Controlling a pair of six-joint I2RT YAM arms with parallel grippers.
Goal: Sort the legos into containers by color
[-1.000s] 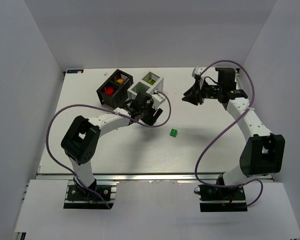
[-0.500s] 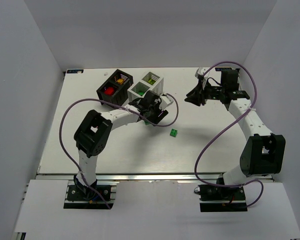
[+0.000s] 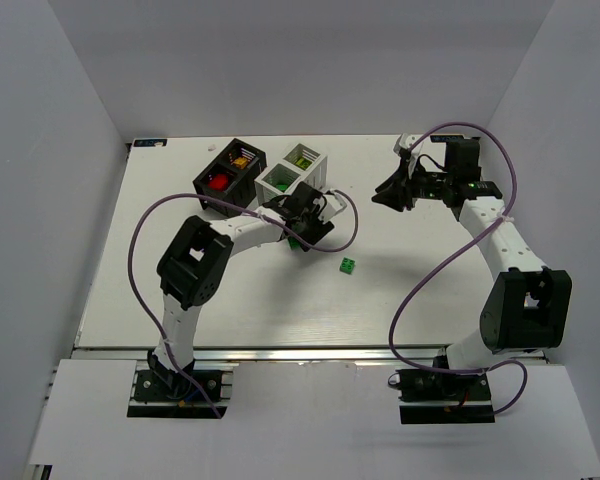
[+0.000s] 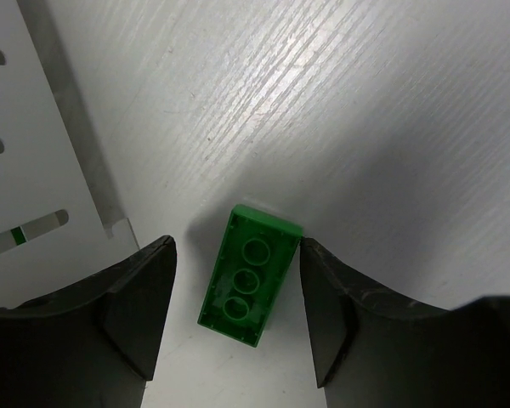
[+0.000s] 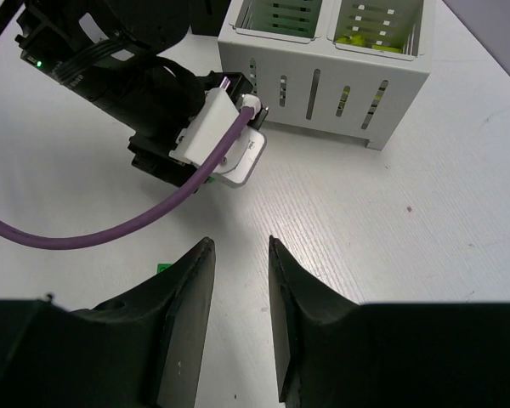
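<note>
Sorting nearly done: one green lego (image 4: 251,276), just beside the white container (image 4: 34,153), sits between released left fingers (image 4: 127,314); a second green lego (image 3: 348,265) lies farther off; right fingers (image 5: 183,314) released, empty.

A green brick (image 4: 251,276) lies flat, studs down, just beside the white rack (image 4: 34,170). A second green brick (image 3: 348,265) lies well apart. The black rack (image 3: 212,203) holds red and orange-yellow bricks.

Glossy green plastic lego (image 4: 248,276) on matt, grained white table (image 4: 365,102)
</note>
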